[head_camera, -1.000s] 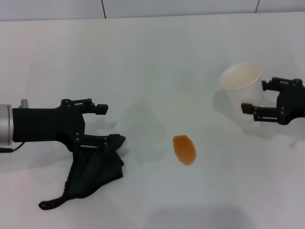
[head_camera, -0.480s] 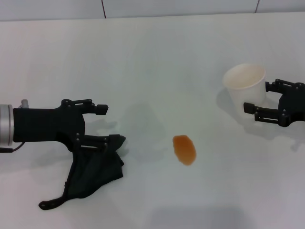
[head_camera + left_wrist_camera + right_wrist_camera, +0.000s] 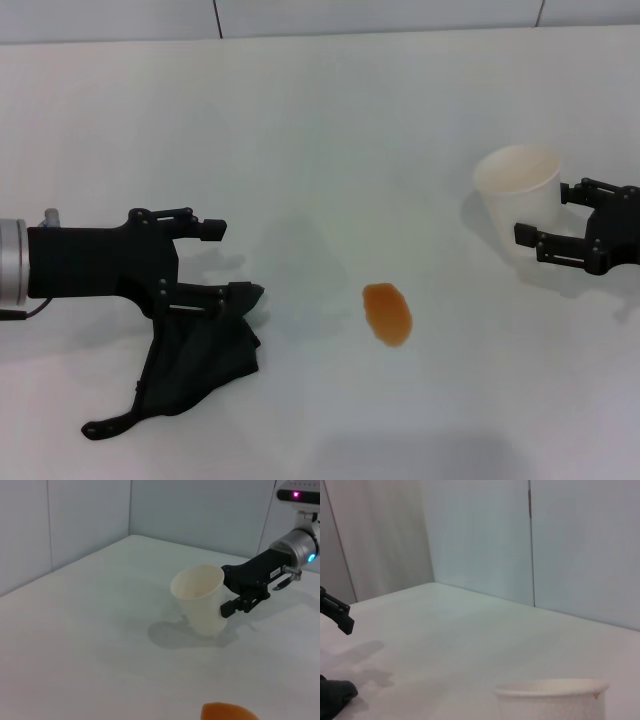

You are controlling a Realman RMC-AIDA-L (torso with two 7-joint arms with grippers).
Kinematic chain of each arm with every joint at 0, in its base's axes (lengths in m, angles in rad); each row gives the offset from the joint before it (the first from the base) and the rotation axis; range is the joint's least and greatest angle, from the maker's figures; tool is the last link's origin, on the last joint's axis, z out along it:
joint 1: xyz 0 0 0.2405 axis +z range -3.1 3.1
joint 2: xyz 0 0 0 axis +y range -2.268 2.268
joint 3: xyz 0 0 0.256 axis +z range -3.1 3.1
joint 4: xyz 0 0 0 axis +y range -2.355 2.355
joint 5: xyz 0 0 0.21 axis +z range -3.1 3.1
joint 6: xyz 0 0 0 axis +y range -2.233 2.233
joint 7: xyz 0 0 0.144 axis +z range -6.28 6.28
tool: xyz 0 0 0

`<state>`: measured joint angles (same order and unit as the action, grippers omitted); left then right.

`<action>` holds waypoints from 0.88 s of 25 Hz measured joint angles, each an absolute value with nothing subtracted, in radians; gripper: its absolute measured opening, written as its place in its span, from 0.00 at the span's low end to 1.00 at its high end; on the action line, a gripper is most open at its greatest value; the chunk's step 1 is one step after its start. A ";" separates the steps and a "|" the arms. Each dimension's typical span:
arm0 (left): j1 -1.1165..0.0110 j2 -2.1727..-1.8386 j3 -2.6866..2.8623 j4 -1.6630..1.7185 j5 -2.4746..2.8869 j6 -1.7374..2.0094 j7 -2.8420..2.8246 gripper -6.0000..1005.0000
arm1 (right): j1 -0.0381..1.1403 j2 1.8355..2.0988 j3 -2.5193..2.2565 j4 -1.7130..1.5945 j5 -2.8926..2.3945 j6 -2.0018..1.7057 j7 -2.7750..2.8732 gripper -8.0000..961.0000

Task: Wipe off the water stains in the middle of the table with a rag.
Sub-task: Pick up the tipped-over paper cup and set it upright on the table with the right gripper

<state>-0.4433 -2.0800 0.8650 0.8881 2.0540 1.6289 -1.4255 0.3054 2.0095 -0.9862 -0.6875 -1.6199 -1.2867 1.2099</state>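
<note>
Head view | your left gripper (image 3: pixel 222 262) at lower left, jaws spread, lower finger above the dark charcoal wrinkled rag (image 3: pixel 195 357) lying on the white matte desk (image 3: pixel 330 130) | orange oval stain (image 3: pixel 387 313) centre, apart | right gripper (image 3: pixel 548 218) open around whitish cup (image 3: pixel 517 190).

No legible text, brand or number appears in any view. A small white label (image 3: pixel 274 573) sits on the right arm's black housing in the left wrist view, but its print is too small to read.
</note>
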 joint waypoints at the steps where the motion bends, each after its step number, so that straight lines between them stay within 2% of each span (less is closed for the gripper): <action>1: -0.443 -2.080 0.865 0.888 2.054 1.629 -1.426 0.86 | 0.305 2.009 -0.986 -0.686 -1.621 -1.285 1.210 0.80; 22: -0.443 -2.080 0.877 0.888 2.054 1.619 -1.426 0.86 | 0.299 2.007 -0.994 -0.661 -1.631 -1.260 1.209 0.81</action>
<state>-0.4433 -2.0799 0.8768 0.8882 2.0544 1.6187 -1.4257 0.2988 2.0070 -0.9936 -0.6610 -1.6309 -1.2603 1.2086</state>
